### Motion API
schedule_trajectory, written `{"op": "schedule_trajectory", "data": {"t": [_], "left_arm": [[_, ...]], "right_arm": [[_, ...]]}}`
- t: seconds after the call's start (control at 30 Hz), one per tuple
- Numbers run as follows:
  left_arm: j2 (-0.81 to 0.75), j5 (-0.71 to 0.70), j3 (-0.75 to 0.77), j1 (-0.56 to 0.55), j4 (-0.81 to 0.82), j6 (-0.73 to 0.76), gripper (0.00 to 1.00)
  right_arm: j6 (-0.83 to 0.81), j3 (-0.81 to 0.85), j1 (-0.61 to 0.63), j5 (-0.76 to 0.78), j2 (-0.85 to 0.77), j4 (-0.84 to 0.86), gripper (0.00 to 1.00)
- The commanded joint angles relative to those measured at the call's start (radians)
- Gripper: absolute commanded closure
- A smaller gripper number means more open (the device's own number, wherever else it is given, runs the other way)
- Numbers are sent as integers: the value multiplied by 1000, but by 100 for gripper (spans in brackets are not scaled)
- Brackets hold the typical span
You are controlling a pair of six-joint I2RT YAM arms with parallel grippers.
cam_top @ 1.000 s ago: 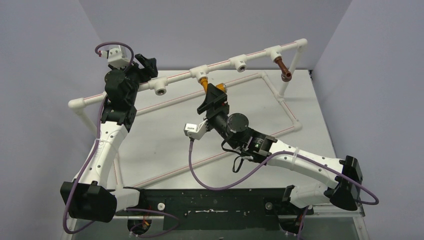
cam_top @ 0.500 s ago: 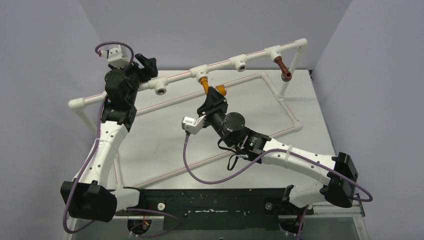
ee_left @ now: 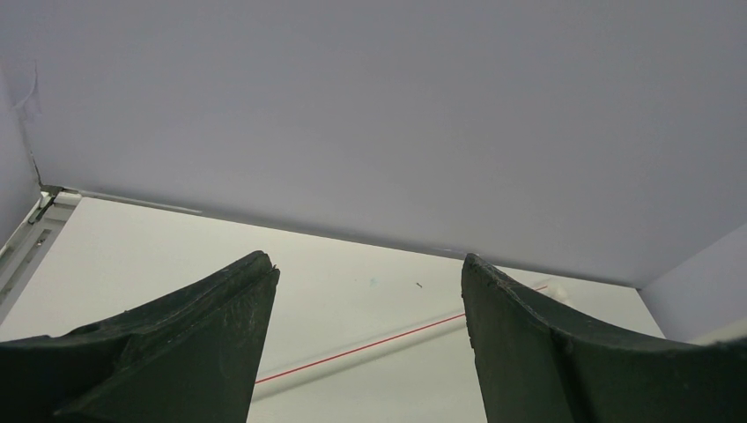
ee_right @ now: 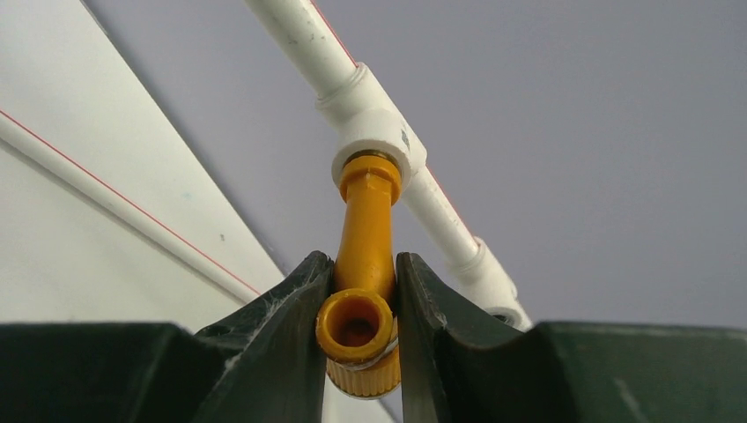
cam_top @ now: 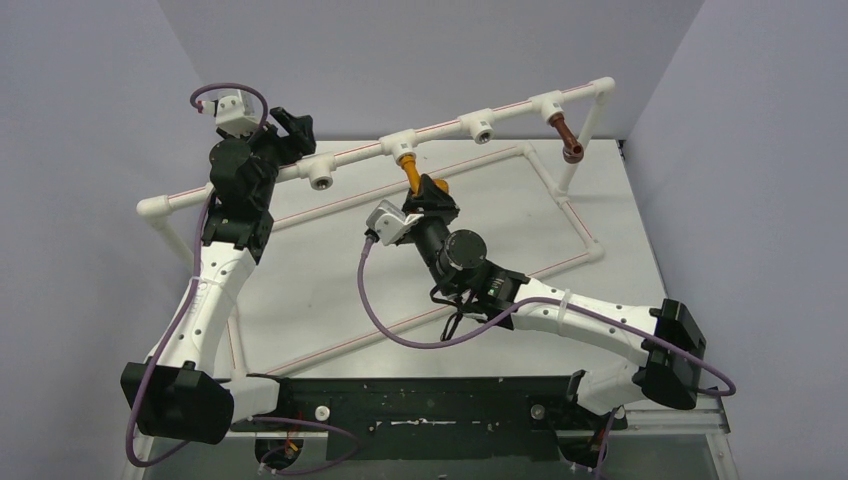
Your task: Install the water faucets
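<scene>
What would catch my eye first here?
The bright orange-yellow faucet, hanging from a white tee socket on the raised pipe frame, pinched by the right tool. Farther right, a dark reddish-brown faucet hangs from the same frame. The left tool stands open, holding nothing.

top: orange faucet (cam_top: 409,172) spout hid by R jaws | L wrist: jaws cut off btm edge
</scene>
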Motion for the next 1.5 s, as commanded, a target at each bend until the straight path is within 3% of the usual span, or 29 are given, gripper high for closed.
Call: {"op": "schedule_trajectory", "data": {"t": [0.0, 0.2, 1.07, 1.3, 1.47], "left_arm": [[162, 174, -157, -82, -508, 51, 26], [160, 177, -157, -83, -507, 51, 26], [145, 185, -158, -90, -506, 52, 26], [151, 180, -159, -90, -507, 52, 26], [150, 165, -161, -90, -507, 52, 26]], "right_arm": [[355, 80, 23, 25, -8, 153, 100], [598, 77, 19, 81, -20, 129, 100], [2127, -62, -37, 237, -189, -17, 100], [2385, -39, -37, 181, -192, -21, 100], [2450, 5, -17, 148, -175, -53, 100]]}}
